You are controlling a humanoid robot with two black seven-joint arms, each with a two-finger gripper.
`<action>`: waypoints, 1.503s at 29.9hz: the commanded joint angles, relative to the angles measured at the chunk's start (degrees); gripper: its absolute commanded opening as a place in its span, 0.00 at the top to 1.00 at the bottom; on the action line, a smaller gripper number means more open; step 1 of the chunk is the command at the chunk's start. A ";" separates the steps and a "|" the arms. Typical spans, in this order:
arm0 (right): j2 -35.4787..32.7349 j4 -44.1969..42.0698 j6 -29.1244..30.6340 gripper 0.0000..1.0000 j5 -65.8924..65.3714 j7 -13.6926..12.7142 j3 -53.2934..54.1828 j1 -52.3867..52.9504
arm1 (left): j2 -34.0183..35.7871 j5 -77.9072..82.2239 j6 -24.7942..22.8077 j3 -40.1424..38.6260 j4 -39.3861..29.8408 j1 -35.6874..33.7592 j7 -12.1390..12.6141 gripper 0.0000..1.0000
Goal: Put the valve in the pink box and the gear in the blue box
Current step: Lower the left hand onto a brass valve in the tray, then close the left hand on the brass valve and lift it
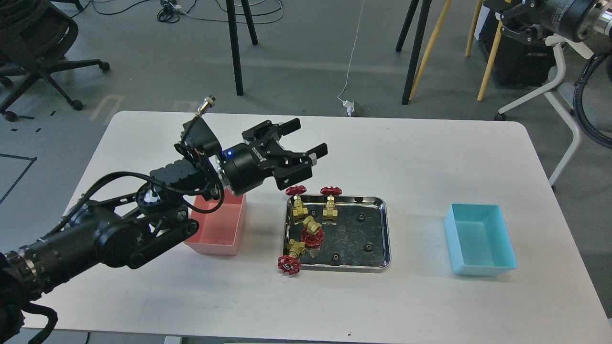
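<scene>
Head view: valve [297, 199] below open left pincer [306, 139].

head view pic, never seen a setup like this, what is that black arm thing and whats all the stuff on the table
This picture is taken from the robot's own head, looking down at a white table. The black arm coming in from the left is its left arm; its two-fingered tool is open and holds nothing, hovering between the pink box and a shiny steel tray. The tray holds four brass valves with red handwheels, mostly on its left side, and a few tiny black gears. A blue box sits empty at the right. The right arm is partly in view in the top-right corner.
</scene>
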 commanded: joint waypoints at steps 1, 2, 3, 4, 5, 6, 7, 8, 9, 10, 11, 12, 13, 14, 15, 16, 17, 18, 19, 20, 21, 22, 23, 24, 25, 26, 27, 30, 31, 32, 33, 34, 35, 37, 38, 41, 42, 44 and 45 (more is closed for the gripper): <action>0.23 -0.19 0.01 0.01 -0.63 -0.12 -2.89 2.10 | -2.44 9.96 4.61 1.10 5.68 3.44 0.73 0.03; 0.32 -0.28 0.01 0.01 -0.63 -0.03 -3.16 2.36 | -3.14 11.64 5.49 1.27 6.91 3.97 0.91 0.03; 0.32 -0.28 0.01 0.01 -0.63 -0.11 -3.25 2.37 | -4.02 12.70 5.76 1.45 7.97 4.67 1.08 0.03; 0.32 -0.28 0.01 0.01 -0.63 -0.03 -3.25 2.37 | -5.07 13.58 5.94 1.63 9.20 5.20 1.17 0.03; 0.32 -0.28 0.01 0.01 -0.63 -0.03 -3.25 2.45 | -5.95 14.20 6.11 1.71 10.34 5.38 1.17 0.03; 0.32 -0.37 0.01 0.01 -0.63 -0.03 -3.25 2.46 | -6.83 15.08 6.46 1.72 11.66 5.38 1.17 0.03; 0.32 -0.37 0.01 0.01 -0.63 -0.03 -3.25 2.37 | -7.71 15.89 7.16 1.72 13.15 5.38 1.26 0.03; 0.32 -0.37 0.01 0.01 -0.63 -0.03 -3.34 2.37 | -8.50 15.89 7.69 1.72 14.21 5.38 1.26 0.03; 0.32 -0.37 0.01 0.01 -0.63 -0.03 -3.34 2.45 | -9.55 15.89 7.84 1.72 15.53 5.38 1.43 0.03; 0.32 -0.37 0.01 0.01 -0.63 -0.03 -3.34 2.37 | -10.52 15.89 7.84 1.72 16.32 5.47 1.61 0.03; 0.32 -0.37 0.01 0.01 -0.63 -0.03 -3.34 2.37 | -11.49 15.89 7.84 1.80 16.85 5.56 1.87 0.03; 0.32 -0.37 0.01 0.01 -0.63 -0.03 -3.34 2.45 | -12.54 15.89 7.84 1.80 16.94 5.82 1.96 0.03; 0.32 -0.37 0.01 0.01 -0.63 -0.03 -3.34 2.46 | -13.16 15.89 7.84 1.80 16.95 6.26 2.05 0.03; 0.32 -0.37 0.01 0.01 -0.63 -0.03 -3.34 2.37 | -13.52 15.89 7.84 1.80 16.95 6.61 2.05 0.02; 0.32 -0.37 0.01 0.01 -0.63 -0.03 -3.34 2.37 | -13.69 15.89 7.70 1.89 17.12 6.87 2.05 0.02; 0.32 -0.37 0.01 0.01 -0.63 -0.03 -3.43 2.37 | -13.69 15.89 7.61 1.98 17.38 6.96 2.05 0.01; 0.32 -0.37 0.01 0.01 -0.72 -0.03 -3.43 2.37 | -13.78 15.89 7.61 2.07 17.91 7.31 2.05 0.01; 0.32 -0.37 0.01 0.01 -0.72 -0.03 -3.43 2.37 | -13.87 15.89 7.61 2.15 18.43 8.10 2.05 0.01; 0.32 -0.37 0.01 0.01 -0.63 -0.03 -3.43 2.28 | -13.87 15.89 7.61 2.07 18.79 8.80 2.05 0.01; 0.41 -0.37 0.01 0.01 -0.63 -0.03 -3.43 2.28 | -13.87 15.89 7.61 2.07 18.97 9.24 2.05 0.01; 0.41 -0.37 0.01 0.01 -0.63 -0.03 -3.43 2.28 | -14.04 15.89 7.52 2.07 19.14 9.34 2.05 0.01; 0.41 -0.37 0.01 0.01 -0.63 -0.03 -3.43 2.28 | -14.13 15.89 7.52 2.07 19.40 9.34 2.05 0.01; 0.41 -0.37 0.09 0.01 -0.63 -0.03 -3.52 2.19 | -14.48 15.89 7.52 2.07 20.19 9.34 2.05 0.01; 0.41 -0.37 0.01 0.01 -0.72 -0.03 -3.52 2.10 | -14.83 15.89 7.52 2.07 20.98 9.34 2.05 0.01; 0.41 -0.37 0.01 0.01 -0.72 -0.03 -3.43 2.10 | -15.19 15.89 7.52 2.07 21.68 9.34 2.05 0.01; 0.41 -0.37 0.01 0.01 -0.72 -0.03 -3.52 2.10 | -15.62 15.89 7.52 2.07 22.21 9.34 2.05 0.01; 0.41 -0.45 0.01 0.01 -0.72 -0.03 -3.43 2.10 | -15.98 15.89 7.52 2.07 22.48 9.34 2.05 0.01; 0.41 -0.46 0.01 0.01 -0.72 -0.03 -3.52 2.02 | -17.38 15.89 7.52 2.07 24.14 9.34 2.05 0.01; 0.41 -0.46 0.01 0.01 -0.72 -0.03 -3.52 1.93 | -17.82 15.89 7.52 1.98 24.85 9.34 2.05 0.01; 0.41 -0.46 0.01 0.01 -0.98 -0.03 -3.52 1.93 | -18.26 15.89 7.52 1.98 25.73 9.34 2.05 0.01; 0.41 -0.46 0.01 0.01 -1.33 -0.03 -3.52 1.93 | -18.53 15.89 7.61 2.07 26.17 9.25 1.96 0.01; 0.41 -0.46 0.01 0.01 -1.59 -0.03 -3.52 1.93 | -18.88 15.89 7.70 2.07 26.26 9.25 1.96 0.01; 0.41 -0.46 0.01 0.01 -1.68 -0.03 -3.52 1.93 | -18.97 15.89 7.70 2.07 26.26 9.25 1.96 0.02; 0.41 -0.37 0.01 0.01 -1.77 -0.03 -3.52 1.84 | -18.97 15.89 7.70 2.07 26.26 9.25 1.96 0.05; 0.41 -0.37 0.01 0.01 -1.77 -0.03 -3.52 1.84 | -18.97 15.89 7.79 2.07 26.26 9.25 1.96 0.07; 0.41 -0.37 0.01 0.01 -1.86 -0.03 -3.52 1.84 | -18.97 15.89 7.84 2.07 26.26 9.25 1.96 0.14; 0.41 -0.45 0.01 0.01 -1.86 -0.03 -3.52 1.75 | -18.97 15.89 7.84 2.15 26.26 9.25 1.96 0.17; 0.41 -0.37 0.01 0.01 -1.86 -0.03 -3.52 1.66 | -18.97 15.89 7.84 2.15 26.26 9.25 2.05 0.21; 0.41 -0.37 0.01 0.01 -1.86 -0.03 -3.52 1.58 | -18.97 15.89 7.84 2.15 26.44 9.25 2.05 0.22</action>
